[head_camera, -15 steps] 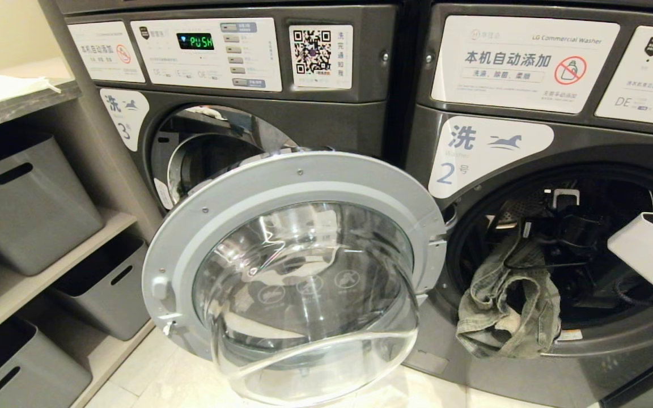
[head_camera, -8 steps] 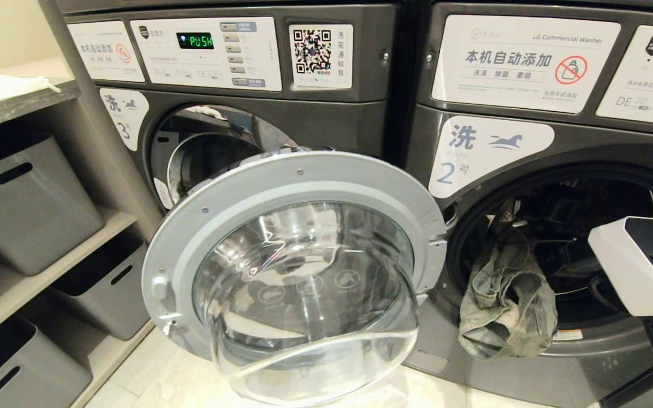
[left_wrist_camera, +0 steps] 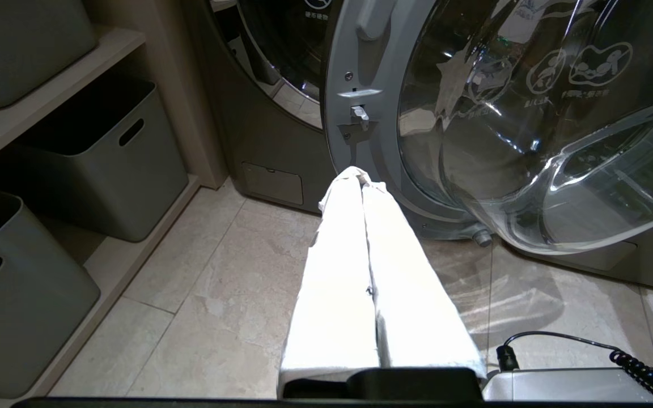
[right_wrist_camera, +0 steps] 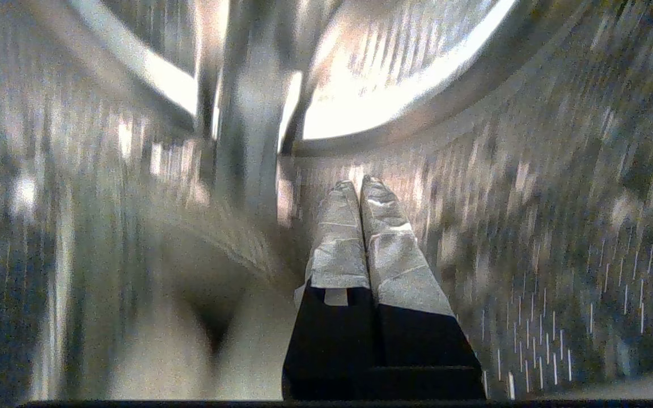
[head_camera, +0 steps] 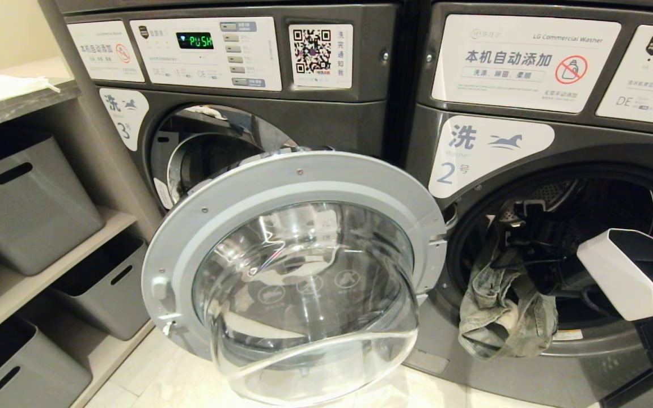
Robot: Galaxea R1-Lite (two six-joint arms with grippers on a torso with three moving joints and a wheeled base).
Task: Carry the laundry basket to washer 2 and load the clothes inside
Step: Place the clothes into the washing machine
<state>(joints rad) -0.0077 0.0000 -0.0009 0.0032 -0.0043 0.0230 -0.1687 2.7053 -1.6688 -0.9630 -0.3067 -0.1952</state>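
Head view, right gripper [right_wrist_camera: 360, 190] pushed deeper into washer 2 [head_camera: 530, 226], clothes [head_camera: 505, 309] still hanging over the lip

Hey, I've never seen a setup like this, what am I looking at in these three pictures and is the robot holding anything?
A two-armed robot faces laundromat washers. The head camera shows washer 2 with its door swung open and a denim garment draped over the drum's lip, half out. The right arm reaches into the drum. The right wrist camera looks along the right gripper, shut and empty, inside the drum. The left wrist camera shows the left gripper, shut, holding nothing, above the floor by the door.
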